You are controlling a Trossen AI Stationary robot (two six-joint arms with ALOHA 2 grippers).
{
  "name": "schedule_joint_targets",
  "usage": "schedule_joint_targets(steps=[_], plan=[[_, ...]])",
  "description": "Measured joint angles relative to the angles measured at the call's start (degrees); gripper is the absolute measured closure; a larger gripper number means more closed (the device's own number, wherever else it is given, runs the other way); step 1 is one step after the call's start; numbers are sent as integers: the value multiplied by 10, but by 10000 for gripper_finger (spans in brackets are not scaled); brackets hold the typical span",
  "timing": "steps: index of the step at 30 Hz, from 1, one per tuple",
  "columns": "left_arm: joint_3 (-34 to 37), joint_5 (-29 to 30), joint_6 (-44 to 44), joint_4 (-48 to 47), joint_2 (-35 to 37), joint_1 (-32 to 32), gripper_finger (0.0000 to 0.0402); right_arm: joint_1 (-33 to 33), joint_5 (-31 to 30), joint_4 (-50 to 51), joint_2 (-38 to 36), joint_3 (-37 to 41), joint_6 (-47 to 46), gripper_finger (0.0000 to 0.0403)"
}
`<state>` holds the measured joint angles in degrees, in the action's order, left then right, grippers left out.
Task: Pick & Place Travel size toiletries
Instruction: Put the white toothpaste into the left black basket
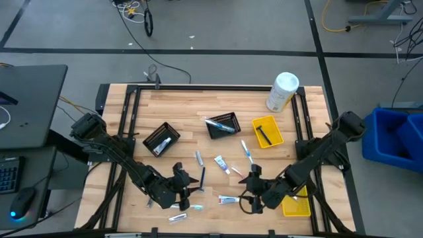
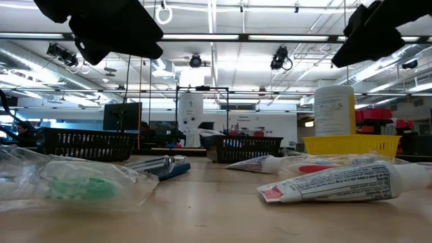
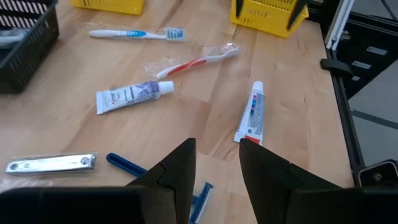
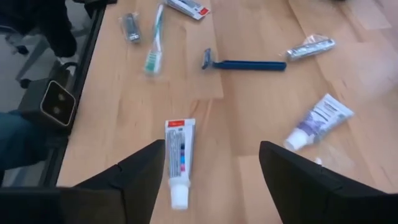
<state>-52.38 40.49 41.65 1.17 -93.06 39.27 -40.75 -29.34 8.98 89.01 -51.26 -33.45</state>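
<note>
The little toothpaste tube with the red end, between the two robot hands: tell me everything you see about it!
The toothpaste tube is small and white, seemingly soft plastic, with a white cap, a red crimped end and colourful print. It lies flat on the wooden table, touching nothing else. The right hand hovers over it, open, fingers either side.

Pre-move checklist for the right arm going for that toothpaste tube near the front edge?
1. Right gripper jaws open: ok.
2. Toothpaste tube lies flat, alone, nothing touching it: ok.
3. Tube centred between the jaws: not ok, it sits close to one finger.
4. Jaws empty: ok.
5. Left gripper clear of the tube: ok; it hovers close by over the blue razor.
6. Yellow tray by the right arm free to receive: ok.
</note>
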Motion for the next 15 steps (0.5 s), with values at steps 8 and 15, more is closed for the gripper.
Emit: schedule_joint_targets(steps=[8,15], plan=[[0,20,-6,-1,0,0,231,33,1,-67,50,0,59,145],[0,-6,-7,-2,0,0,212,67,46,-72,51,0,81,143]])
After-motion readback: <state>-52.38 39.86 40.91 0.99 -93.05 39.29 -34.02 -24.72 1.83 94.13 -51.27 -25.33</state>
